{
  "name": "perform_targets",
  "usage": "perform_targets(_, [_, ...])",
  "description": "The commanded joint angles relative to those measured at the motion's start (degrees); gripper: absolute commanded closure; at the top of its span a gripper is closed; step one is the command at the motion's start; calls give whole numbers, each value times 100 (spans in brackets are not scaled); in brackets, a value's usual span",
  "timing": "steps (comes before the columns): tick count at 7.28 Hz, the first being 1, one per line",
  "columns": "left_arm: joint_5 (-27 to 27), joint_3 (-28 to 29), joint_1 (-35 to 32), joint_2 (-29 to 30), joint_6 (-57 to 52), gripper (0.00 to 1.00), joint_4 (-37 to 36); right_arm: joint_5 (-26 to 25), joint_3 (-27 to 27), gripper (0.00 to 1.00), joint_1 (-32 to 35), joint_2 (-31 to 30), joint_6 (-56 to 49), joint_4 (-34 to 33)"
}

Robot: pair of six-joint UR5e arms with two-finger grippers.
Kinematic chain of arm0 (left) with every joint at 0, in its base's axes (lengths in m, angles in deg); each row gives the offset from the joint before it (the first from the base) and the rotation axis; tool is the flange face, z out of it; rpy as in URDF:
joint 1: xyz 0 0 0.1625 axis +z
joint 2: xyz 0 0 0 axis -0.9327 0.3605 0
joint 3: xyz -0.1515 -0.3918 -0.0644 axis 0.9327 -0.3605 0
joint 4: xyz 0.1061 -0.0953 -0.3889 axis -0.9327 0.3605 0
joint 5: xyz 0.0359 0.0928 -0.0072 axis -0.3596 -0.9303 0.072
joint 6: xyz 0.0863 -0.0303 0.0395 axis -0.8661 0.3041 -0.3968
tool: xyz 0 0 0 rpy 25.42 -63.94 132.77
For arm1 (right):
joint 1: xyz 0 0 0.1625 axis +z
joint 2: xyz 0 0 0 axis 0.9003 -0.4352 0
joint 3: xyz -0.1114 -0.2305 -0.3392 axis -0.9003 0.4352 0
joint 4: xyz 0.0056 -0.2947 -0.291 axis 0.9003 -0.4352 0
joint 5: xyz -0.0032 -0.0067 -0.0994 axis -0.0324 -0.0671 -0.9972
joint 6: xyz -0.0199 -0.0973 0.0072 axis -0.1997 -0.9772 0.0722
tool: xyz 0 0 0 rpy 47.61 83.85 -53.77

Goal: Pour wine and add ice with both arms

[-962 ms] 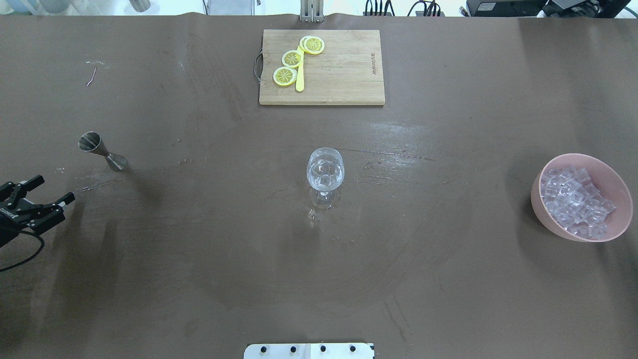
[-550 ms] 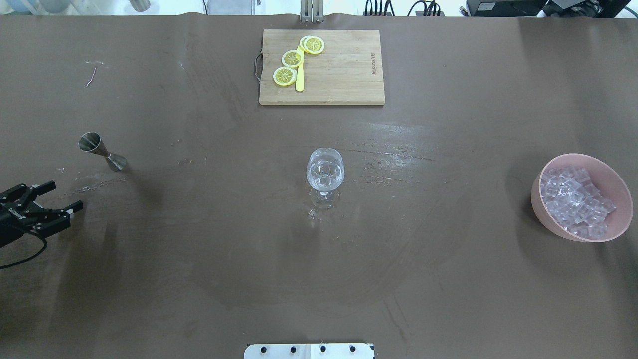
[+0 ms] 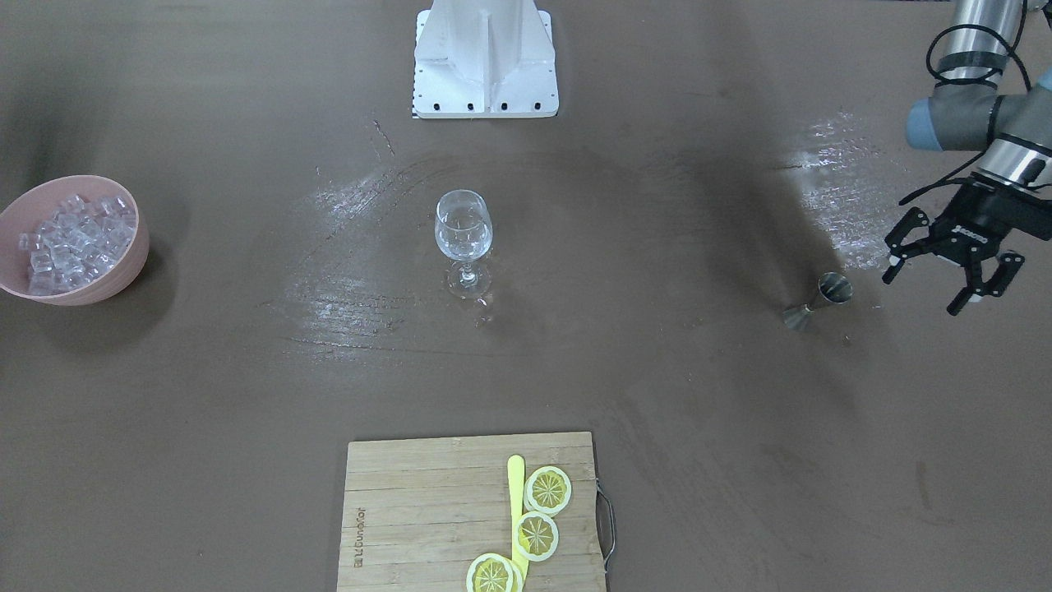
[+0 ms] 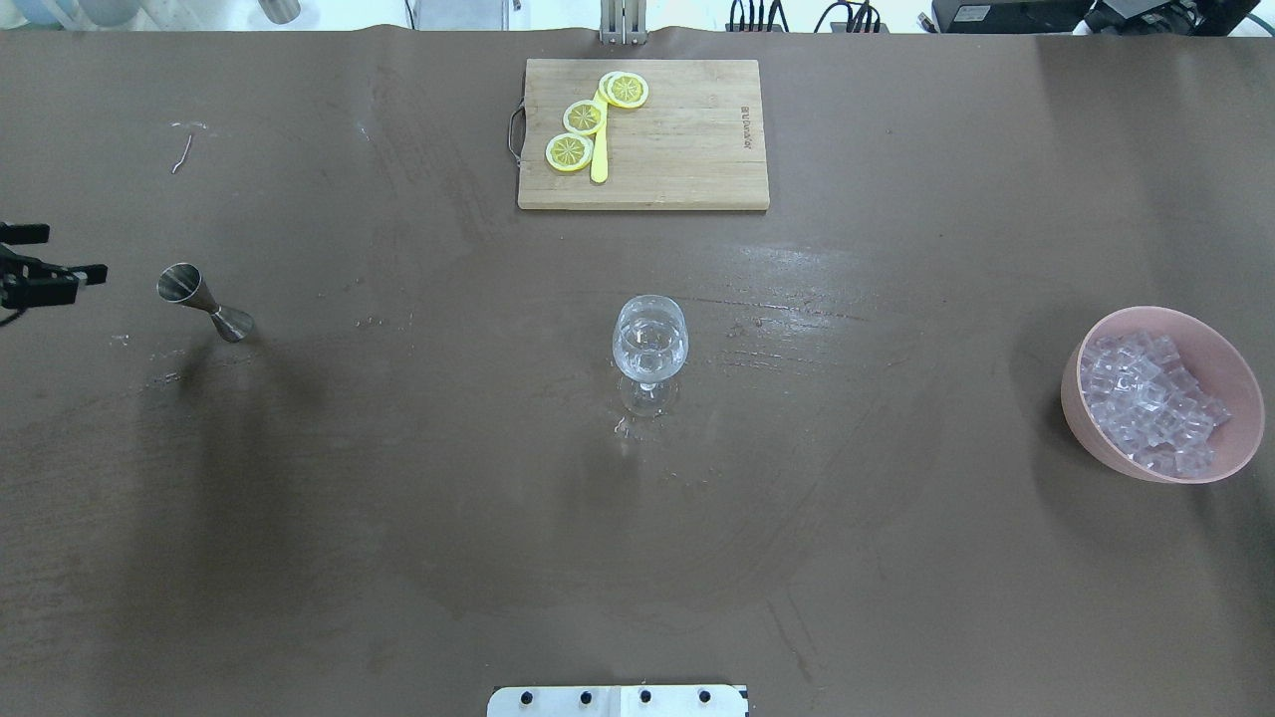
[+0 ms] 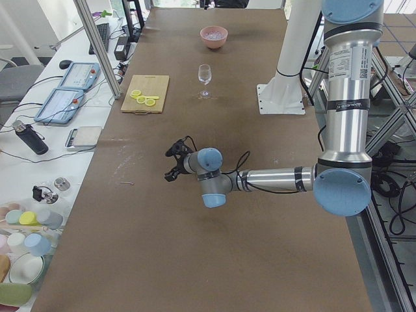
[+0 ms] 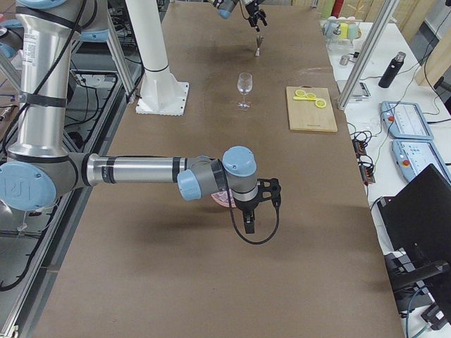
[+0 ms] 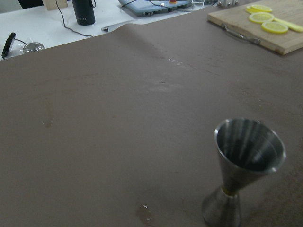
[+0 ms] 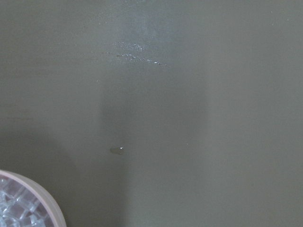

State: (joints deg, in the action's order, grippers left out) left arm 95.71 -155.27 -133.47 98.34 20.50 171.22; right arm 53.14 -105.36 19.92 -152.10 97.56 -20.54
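Seen from overhead, a clear stemmed wine glass (image 4: 649, 344) stands upright mid-table; what it holds is unclear. At its 3 o'clock, well apart, a round pink plastic bowl (image 4: 1069, 393) holds the ice (image 4: 1146, 398), a heap of small clear cubes. At the glass's 9 o'clock stands a small steel double-cone jigger (image 4: 204, 302), upright. The black two-fingered left gripper (image 4: 75, 251) hovers at the jigger's 9 o'clock, near but apart, its fingers spread wide and empty. The right gripper (image 6: 248, 222) hangs just beside the bowl; its fingers are spread wide. The step in hand looks like drawing back from the jigger. To do it well, keep the fingers open and move away clear of the jigger so nothing tips.
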Motion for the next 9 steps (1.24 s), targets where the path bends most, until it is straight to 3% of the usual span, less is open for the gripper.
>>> perform_targets(1, [1162, -268, -1130, 283, -1231, 2, -1851, 0, 2, 0, -1, 0, -6, 12])
perform_targets(4, [1093, -1515, -1624, 519, -3367, 2, -5661, 0, 2, 0, -1, 0, -6, 12])
perform_targets(6, [1006, -1545, -2047, 1169, -4033, 2, -8553, -9, 11, 0, -10, 0, -6, 12])
perform_targets(7, [1023, -1510, -2065, 1145, -4042, 2, -9019, -9, 11, 0, -10, 9, -15, 12])
perform_targets(9, [1084, -1378, -2074, 437, -3982, 2, -8815, 0, -24, 0, -10, 9, -6, 20])
